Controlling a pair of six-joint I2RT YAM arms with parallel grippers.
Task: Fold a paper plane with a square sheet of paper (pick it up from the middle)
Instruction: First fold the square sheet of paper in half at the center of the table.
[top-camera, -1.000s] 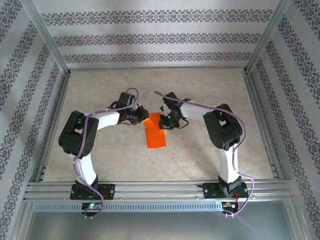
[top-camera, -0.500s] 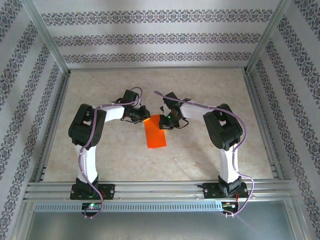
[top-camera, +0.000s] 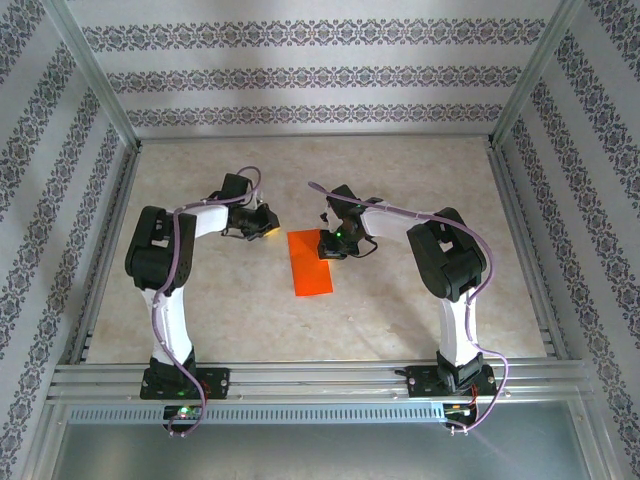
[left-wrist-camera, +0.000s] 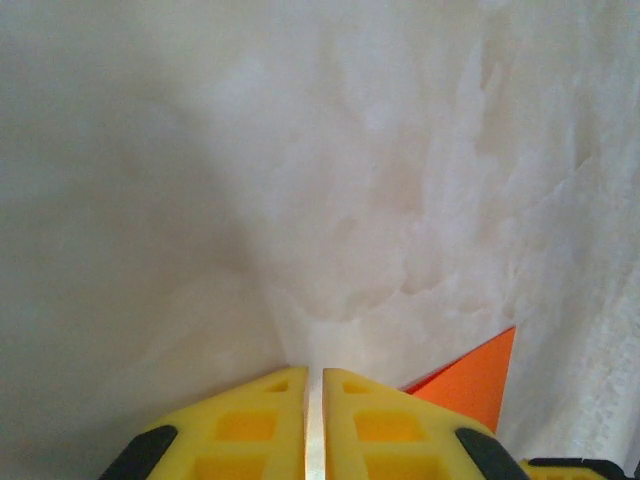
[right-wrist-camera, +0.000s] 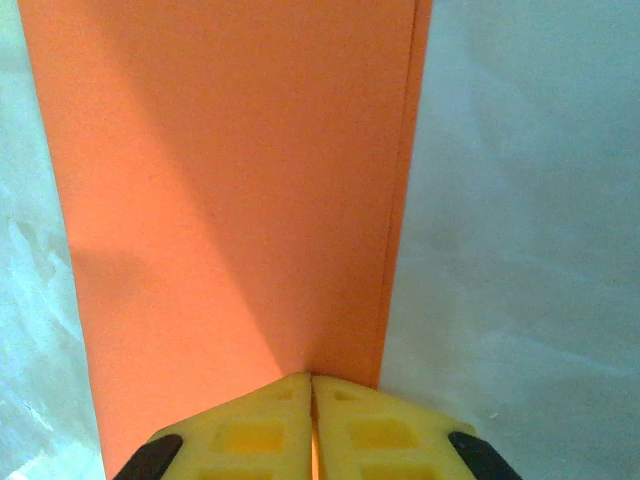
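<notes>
— Where do we see the sheet of paper (top-camera: 311, 265)?
— Folded into a long strip, flat on the counter (top-camera: 420, 170), running straight ahead from our right end effector (top-camera: 331, 246), whose pads are pressed together.
— And our left end effector (top-camera: 266, 229)?
— Closed too, holding nothing; one orange corner lies just right of its tips.

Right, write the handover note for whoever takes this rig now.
Left gripper: fingers shut, empty, over bare table just left of the paper.
Right gripper: fingers shut, tips at the sheet's right long edge, apparently pressing, not gripping.
Square sheet of paper: flat mid-table, looks folded in half into a narrow rectangle.
Done: first half fold.
Left: nose and wing folds.
</notes>
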